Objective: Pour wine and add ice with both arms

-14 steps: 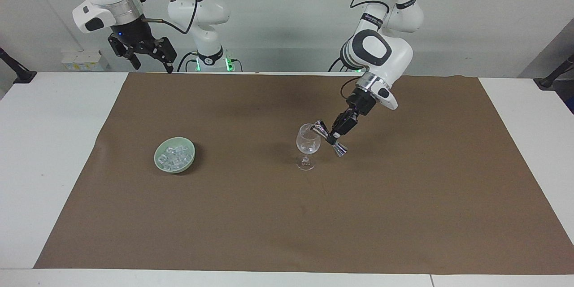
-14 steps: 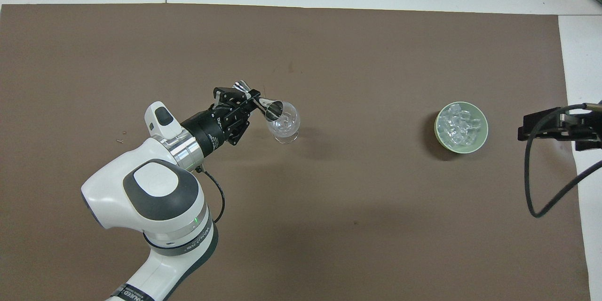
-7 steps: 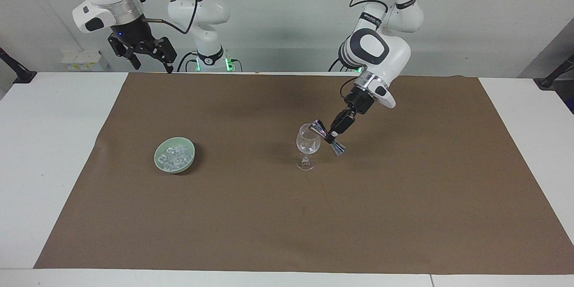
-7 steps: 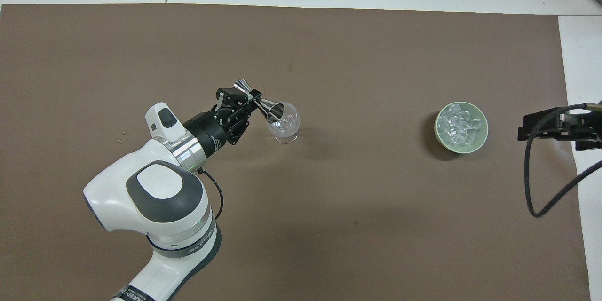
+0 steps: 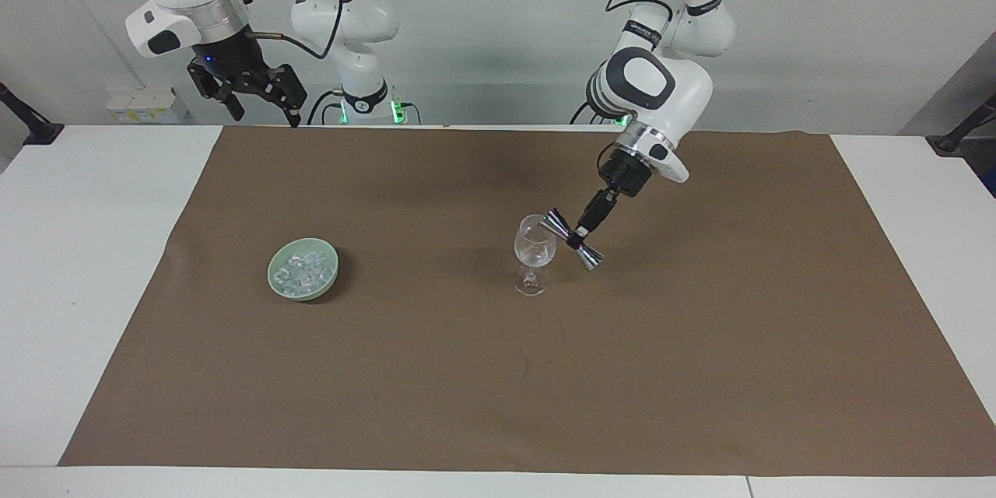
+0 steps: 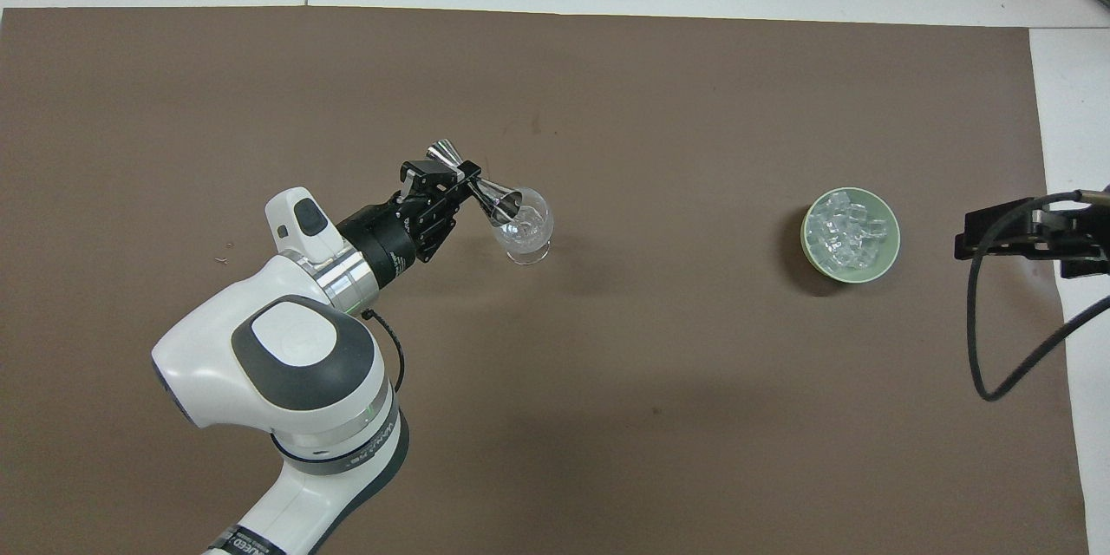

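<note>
My left gripper is shut on the waist of a silver double-cone jigger. The jigger is tipped, with its mouth at the rim of a clear stemmed wine glass standing mid-table. I cannot make out any wine in the jigger or the glass. The ice, several small clear cubes, fills a pale green bowl toward the right arm's end. My right gripper waits open, high over the mat's side edge, beyond the bowl; in the overhead view only part of the right gripper shows.
A brown mat covers most of the white table. A black cable loops down from the right arm near the bowl. The glass and the bowl stand well apart on the mat.
The left wrist has turned slightly, with the jigger still tipped at the glass's rim. The right arm, glass and bowl have not moved.
</note>
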Robot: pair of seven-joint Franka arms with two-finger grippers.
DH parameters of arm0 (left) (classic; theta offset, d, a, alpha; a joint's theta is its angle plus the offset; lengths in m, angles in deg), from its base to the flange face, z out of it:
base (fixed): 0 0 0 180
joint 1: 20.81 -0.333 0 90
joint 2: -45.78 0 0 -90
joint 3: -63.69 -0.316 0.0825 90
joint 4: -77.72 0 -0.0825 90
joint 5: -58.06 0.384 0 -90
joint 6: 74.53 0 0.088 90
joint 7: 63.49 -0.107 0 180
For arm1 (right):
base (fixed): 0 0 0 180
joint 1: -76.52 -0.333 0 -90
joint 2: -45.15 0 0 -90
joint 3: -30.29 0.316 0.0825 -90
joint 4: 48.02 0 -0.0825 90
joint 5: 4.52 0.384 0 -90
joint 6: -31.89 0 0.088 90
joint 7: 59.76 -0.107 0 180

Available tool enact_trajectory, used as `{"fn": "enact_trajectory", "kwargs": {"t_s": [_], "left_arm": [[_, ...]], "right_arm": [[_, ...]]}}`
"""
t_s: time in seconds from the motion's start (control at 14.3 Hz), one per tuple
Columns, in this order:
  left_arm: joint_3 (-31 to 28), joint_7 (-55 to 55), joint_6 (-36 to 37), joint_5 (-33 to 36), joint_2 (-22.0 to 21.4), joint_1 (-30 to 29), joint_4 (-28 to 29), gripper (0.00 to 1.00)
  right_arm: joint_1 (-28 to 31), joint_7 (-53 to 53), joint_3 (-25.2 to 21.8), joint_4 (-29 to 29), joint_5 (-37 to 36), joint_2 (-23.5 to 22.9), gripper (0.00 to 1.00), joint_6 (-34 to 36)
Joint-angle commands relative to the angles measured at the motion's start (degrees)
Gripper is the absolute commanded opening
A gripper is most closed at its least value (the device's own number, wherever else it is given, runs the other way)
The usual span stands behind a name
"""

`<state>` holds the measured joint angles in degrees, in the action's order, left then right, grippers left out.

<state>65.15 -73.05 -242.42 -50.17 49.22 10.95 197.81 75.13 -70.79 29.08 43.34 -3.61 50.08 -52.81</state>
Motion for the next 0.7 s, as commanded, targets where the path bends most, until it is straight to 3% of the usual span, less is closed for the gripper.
{"fn": "enact_trajectory", "kwargs": {"t_s": [0.0,0.63], "left_arm": [[-0.8,-4.0,-2.0,-0.6,0.1,1.2,-0.8,0.0],[-0.7,-9.2,-3.8,-0.6,1.0,1.2,-2.4,0.0]], "right_arm": [[-0.1,-0.7,-0.1,1.8,0.4,1.5,1.0,-1.3],[-0.1,-0.8,-0.1,1.8,0.4,1.5,1.0,-1.3]]}}
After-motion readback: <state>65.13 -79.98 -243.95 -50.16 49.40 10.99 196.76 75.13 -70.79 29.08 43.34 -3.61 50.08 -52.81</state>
